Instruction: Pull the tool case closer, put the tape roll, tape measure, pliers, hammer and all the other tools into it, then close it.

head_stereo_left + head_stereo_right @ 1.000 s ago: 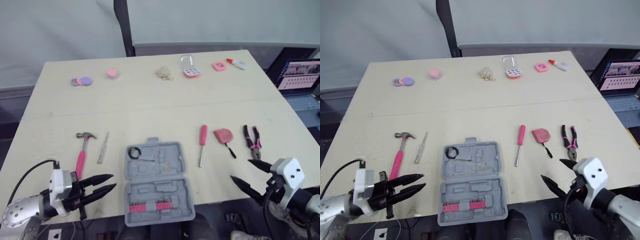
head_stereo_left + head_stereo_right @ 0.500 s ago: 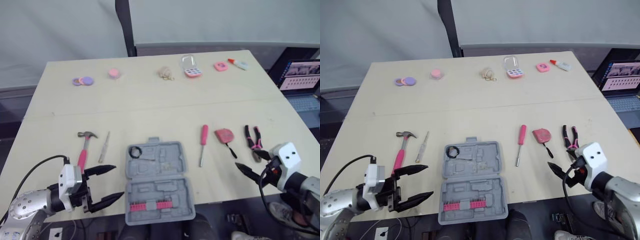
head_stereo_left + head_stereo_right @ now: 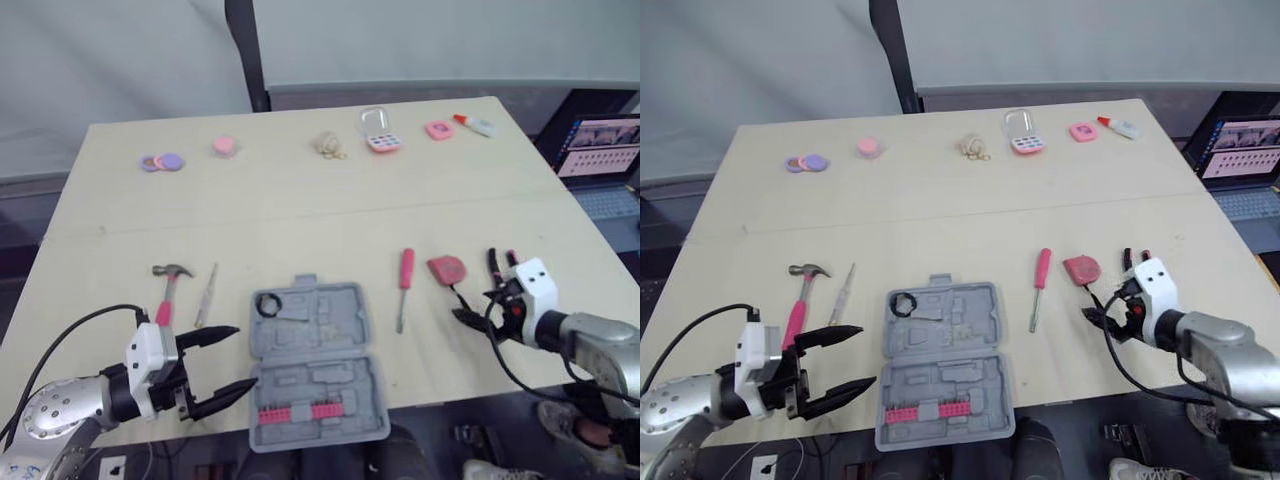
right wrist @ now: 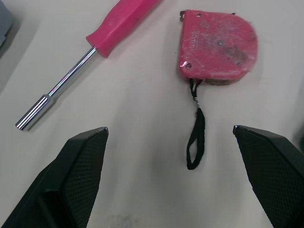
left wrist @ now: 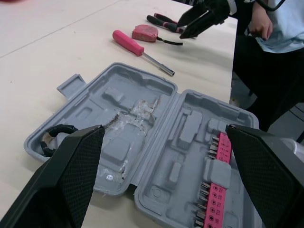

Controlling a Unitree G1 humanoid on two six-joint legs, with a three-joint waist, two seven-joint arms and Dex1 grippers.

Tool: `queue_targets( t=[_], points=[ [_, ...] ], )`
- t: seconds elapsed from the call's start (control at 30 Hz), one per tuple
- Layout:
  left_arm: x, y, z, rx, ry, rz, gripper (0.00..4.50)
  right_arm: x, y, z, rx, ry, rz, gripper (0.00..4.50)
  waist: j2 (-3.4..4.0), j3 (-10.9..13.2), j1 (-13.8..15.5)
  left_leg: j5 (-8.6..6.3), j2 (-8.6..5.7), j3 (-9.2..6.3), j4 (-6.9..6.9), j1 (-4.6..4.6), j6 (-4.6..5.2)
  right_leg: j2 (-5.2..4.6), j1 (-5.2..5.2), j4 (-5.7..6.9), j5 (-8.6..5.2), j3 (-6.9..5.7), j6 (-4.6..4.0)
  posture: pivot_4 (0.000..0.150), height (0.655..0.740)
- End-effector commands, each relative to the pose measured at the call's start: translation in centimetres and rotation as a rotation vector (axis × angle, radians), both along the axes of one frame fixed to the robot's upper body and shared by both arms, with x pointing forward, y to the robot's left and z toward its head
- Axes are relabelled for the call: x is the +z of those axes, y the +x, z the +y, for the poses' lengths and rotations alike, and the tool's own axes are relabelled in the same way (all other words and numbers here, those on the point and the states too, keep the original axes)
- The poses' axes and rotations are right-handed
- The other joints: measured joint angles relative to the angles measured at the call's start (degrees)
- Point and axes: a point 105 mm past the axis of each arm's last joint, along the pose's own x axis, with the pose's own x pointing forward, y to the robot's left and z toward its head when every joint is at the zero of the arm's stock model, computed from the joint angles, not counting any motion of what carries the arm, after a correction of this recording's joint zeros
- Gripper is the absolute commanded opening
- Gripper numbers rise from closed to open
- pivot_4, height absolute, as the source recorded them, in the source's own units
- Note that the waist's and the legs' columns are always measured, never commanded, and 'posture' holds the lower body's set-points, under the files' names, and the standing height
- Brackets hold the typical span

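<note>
The open grey tool case [image 3: 315, 360] lay at the bench's [image 3: 300, 200] near edge. The left hand [image 3: 245, 356] was released just beside it. The right hand [image 4: 169, 129], fingers spread wide, hovered near the tape measure [image 4: 217, 45].

Pale table [image 3: 300, 215]; on it tool case [image 3: 318, 362], hammer [image 3: 164, 303], screwdriver [image 3: 405, 281], tape measure [image 3: 446, 268].

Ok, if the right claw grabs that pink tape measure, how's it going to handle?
The tape measure looks like a rigid shell lying flat, so it probably won't roll or tip. Its black strap lies limp, so it will likely dangle and might snag. The rounded edge could slip in the right claw, so the flat faces seem safer.
</note>
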Motion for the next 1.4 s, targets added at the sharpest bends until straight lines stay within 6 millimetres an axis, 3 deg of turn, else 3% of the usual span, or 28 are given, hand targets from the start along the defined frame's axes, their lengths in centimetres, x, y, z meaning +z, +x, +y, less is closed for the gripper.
queue_targets(
  t=[0.03,0.37,1.37,1.4],
  points=[
    [0.7,-0.1,-0.4,-0.004,0.009,-0.039,4.39,0.0,1.2,-0.4,-0.050,-0.029,-0.016,4.50,0.02,0.0,0.1,0.00,-0.01,0.00,0.03,-0.01,0.00,0.00,0.00,0.01,0.00,0.00,0.00,0.150,0.7287],
    [1.1,0.2,-1.0,-0.002,0.007,-0.050,4.39,-1.6,2.5,-0.2,-0.104,-0.034,-0.012,4.50,0.05,0.0,-0.1,0.01,-0.02,0.02,0.00,-0.01,-0.03,0.02,-0.01,0.00,0.01,-0.01,0.02,0.150,0.7287],
    [1.3,0.1,-1.8,0.016,0.007,-0.052,4.39,-2.0,4.4,1.5,-0.094,0.001,-0.021,4.50,0.05,0.0,-1.4,-0.05,0.49,0.11,0.00,0.02,-0.26,0.55,-0.03,-0.07,0.00,0.11,-0.02,0.150,0.7287],
    [1.3,0.2,-1.8,0.017,0.006,-0.053,4.46,-2.0,4.4,1.5,-0.094,0.001,-0.020,4.24,0.05,0.0,-1.4,-0.05,0.49,0.11,0.00,0.02,-0.26,0.55,-0.04,-0.07,0.00,0.11,-0.02,0.150,0.7287]
  ],
)
